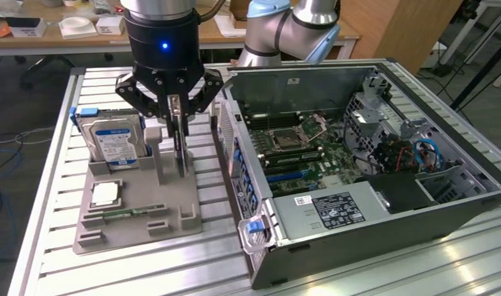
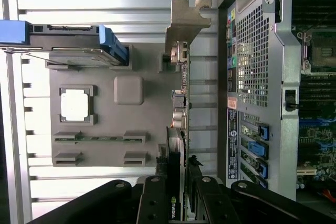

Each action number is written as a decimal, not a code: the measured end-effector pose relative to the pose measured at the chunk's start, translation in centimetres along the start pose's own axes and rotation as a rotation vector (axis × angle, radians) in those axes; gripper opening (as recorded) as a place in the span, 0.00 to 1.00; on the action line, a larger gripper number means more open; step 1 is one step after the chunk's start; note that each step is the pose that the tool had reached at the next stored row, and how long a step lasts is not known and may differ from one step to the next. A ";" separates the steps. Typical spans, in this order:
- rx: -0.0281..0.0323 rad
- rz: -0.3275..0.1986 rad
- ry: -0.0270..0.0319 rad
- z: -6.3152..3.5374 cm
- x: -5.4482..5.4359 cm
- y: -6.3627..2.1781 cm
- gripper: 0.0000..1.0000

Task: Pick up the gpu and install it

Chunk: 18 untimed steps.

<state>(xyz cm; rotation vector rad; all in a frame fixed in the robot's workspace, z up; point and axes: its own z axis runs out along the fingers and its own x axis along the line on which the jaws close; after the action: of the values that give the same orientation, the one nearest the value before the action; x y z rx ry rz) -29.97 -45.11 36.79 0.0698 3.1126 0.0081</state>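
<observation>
Here, the half-open claw [image 1: 178,114] straddles the top edge of the gpu [image 1: 183,154], standing upright, its length running alongside the computer case [image 1: 357,253].

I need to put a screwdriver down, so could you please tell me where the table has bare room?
Bare slats lie between the grey tray and the near edge of the table, and in a strip beside the tray on the exterior view's left. The gap between tray and computer case is narrow, with the arm over the graphics card there.
</observation>
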 end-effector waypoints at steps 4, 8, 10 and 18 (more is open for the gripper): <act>0.0002 0.000 0.0002 -0.02 0.0 0.00 0.26; 0.0002 0.000 0.0002 -0.02 0.0 0.00 0.26; 0.0002 0.000 0.0002 -0.02 0.0 0.00 0.26; 0.0005 0.000 0.0002 -0.49 0.0 0.02 0.26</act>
<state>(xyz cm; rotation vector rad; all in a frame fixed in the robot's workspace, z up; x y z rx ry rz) -29.97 -45.09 37.27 0.0698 3.1128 0.0073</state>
